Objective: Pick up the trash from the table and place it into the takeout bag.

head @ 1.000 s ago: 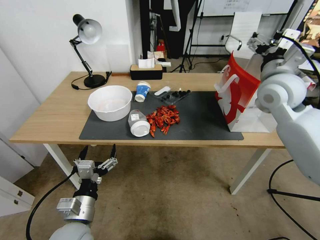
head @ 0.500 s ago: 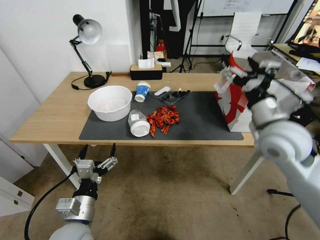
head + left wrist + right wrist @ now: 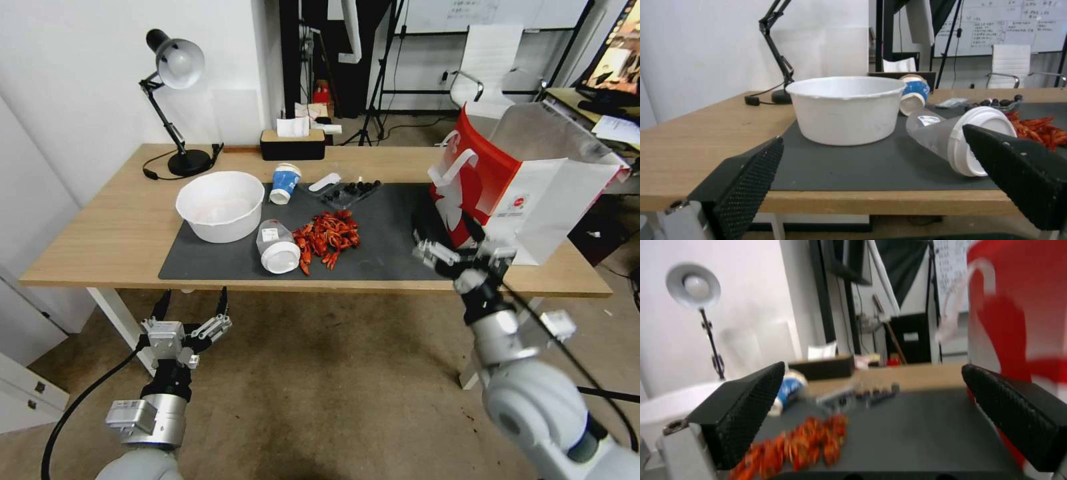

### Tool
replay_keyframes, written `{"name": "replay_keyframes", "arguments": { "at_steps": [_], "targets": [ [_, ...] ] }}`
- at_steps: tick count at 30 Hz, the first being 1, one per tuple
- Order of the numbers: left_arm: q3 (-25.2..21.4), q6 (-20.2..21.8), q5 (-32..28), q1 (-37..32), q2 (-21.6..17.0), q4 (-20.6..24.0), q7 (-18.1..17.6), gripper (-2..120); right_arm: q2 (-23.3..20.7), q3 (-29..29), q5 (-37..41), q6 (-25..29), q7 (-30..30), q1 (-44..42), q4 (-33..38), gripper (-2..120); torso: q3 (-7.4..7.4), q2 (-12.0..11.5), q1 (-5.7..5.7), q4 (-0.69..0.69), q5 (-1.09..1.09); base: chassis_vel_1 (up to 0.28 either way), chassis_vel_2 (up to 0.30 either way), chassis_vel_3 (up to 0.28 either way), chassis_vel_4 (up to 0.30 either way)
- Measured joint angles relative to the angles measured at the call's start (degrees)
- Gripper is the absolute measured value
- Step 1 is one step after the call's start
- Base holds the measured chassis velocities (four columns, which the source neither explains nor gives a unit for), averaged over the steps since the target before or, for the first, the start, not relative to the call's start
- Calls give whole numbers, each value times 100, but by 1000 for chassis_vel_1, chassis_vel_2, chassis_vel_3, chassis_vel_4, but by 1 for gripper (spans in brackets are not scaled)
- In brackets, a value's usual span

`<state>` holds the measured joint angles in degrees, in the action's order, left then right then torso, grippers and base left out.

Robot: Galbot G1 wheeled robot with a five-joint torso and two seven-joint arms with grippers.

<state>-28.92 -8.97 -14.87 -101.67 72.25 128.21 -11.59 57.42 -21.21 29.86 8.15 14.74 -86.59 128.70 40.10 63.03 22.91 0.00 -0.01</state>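
While the left gripper (image 3: 191,305) hangs open and empty in front of the table (image 3: 100,233) edge at 7 o'clock, the right gripper (image 3: 460,257), jaws spread with nothing held, sits at the mat's near edge by the takeout bag (image 3: 527,193) at 3 o'clock, red trash (image 3: 327,237) lying mid-mat.

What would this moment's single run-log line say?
left gripper: open, in front of table edge | right gripper: open, beside white-and-red paper takeout bag | trash: on dark grey mat
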Motion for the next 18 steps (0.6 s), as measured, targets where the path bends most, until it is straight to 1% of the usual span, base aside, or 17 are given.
{"name": "replay_keyframes", "arguments": {
  "at_steps": [4,10,18],
  "targets": [
    [19,-2,-1,15,-12,-17,5,100,185,116,-229,84,1,-324,-99,100,0,-1,0,-1,0,0,0,0,0],
    [71,-38,-1,6,-25,-99,19,100,371,181,-411,122,51,-496,-181,100,0,-1,1,0,0,0,0,0,0],
    [90,-55,-11,27,-83,-123,22,100,534,242,-446,-179,302,-671,-158,100,1,-1,1,0,0,0,0,0,0]
  ]
}}
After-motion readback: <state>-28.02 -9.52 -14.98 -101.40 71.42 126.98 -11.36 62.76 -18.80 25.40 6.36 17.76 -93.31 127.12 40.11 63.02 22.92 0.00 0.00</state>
